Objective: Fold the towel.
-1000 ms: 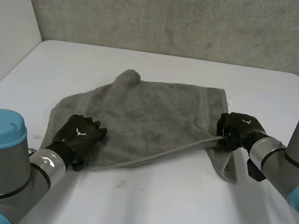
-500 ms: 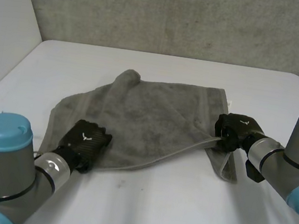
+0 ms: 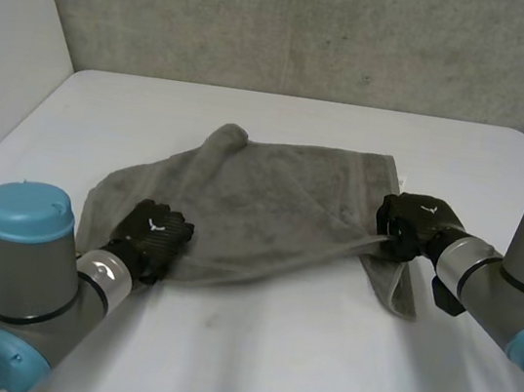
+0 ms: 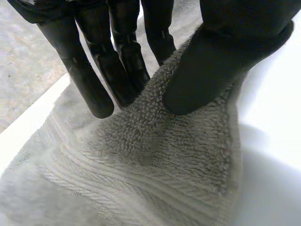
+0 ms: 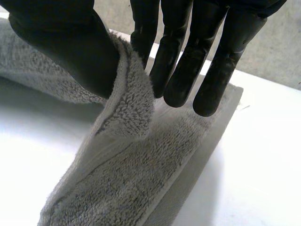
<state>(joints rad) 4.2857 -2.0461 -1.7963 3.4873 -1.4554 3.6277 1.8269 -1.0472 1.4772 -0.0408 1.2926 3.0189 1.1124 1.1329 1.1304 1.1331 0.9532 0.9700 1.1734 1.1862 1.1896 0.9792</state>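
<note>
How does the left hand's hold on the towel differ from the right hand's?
The left hand grips the towel at its near left corner; the right hand grips its right edge. Towel wraps over the right hand's thumb, but lies under the left hand's. Both pinch it.

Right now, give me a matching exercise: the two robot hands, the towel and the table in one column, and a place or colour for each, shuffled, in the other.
1. left robot hand
2. right robot hand
3. towel
4. table

A. white
B. pinching the towel's right edge
C. grey, rumpled
D. pinching the towel's near left corner

Pairs: 1-D, 2-B, 3-C, 4-A.
</note>
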